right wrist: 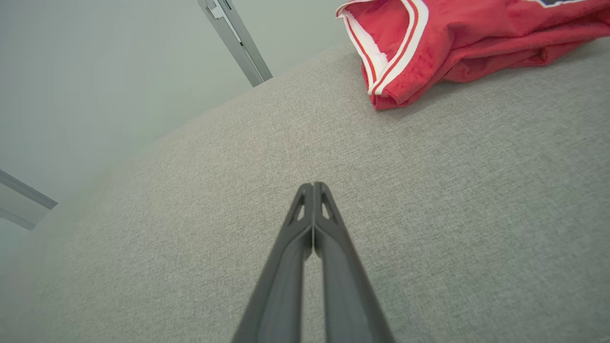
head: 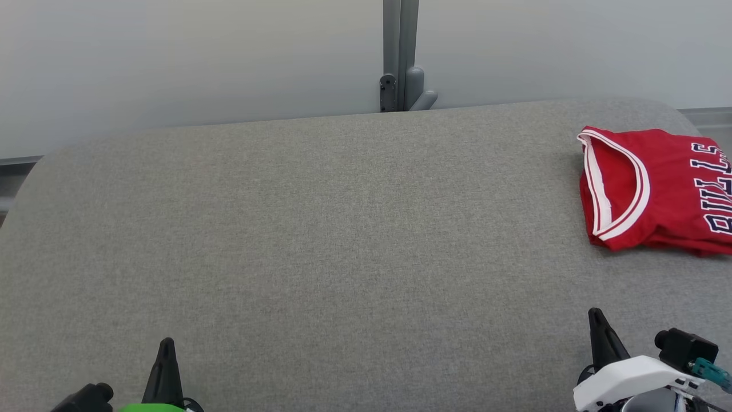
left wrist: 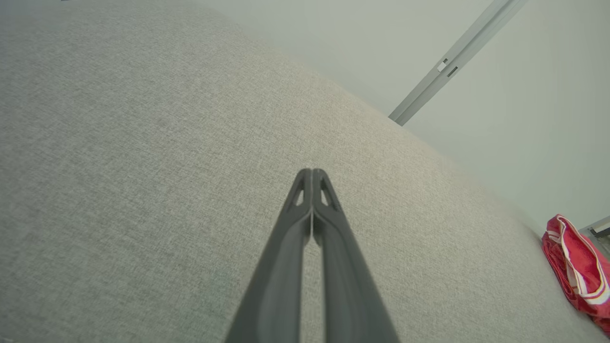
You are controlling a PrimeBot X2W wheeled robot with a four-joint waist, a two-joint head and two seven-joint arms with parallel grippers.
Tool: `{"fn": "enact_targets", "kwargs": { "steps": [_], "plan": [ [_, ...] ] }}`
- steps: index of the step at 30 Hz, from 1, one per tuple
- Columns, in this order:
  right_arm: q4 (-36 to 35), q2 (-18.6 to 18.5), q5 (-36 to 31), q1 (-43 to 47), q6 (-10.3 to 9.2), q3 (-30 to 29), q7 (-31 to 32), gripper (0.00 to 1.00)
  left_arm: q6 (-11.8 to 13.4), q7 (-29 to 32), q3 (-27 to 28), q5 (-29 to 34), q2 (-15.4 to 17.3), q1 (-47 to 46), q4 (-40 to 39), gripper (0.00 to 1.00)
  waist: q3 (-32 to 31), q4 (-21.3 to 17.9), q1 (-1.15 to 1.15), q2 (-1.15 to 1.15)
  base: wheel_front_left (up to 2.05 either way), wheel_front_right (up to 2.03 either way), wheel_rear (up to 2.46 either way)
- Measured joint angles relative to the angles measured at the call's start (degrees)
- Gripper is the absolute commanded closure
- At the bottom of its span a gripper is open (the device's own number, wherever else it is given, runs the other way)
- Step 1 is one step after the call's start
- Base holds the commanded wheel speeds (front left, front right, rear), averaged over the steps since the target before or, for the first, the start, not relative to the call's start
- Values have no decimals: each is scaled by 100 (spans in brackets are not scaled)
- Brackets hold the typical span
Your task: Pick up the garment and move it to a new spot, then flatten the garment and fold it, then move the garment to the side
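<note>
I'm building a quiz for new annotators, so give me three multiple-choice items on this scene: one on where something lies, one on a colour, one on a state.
1. Where on the grey padded surface does the red jersey lie in the head view?
A) centre
B) far right
C) near left corner

2. What colour is the jersey's edge trim?
A) yellow
B) green
C) white

3. How do the left tool and right tool stand?
A) both shut, empty
B) both wide open
C) left shut on the jersey

Answers:
1 B, the jersey runs off the head view's right edge.
2 C, white bands line its opening.
3 A, each wrist view shows the fingertips touching with nothing between them.
</note>
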Motion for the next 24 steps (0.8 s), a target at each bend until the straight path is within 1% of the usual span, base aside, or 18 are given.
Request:
{"fn": "enact_targets", "kwargs": {
  "steps": [7,8,24],
  "plan": [
    [-52,15,660,-90,0,-35,151,100,0,158,40,-550,1,-115,-19,100,9,7,0,0,0,0,0],
    [-71,19,843,-107,0,-44,201,100,0,194,51,-739,2,-149,-21,100,12,10,0,0,0,0,0],
    [-164,36,2160,-241,-1,-119,513,100,-3,517,131,-1880,4,-370,-66,100,34,26,0,0,0,0,0]
  ]
}}
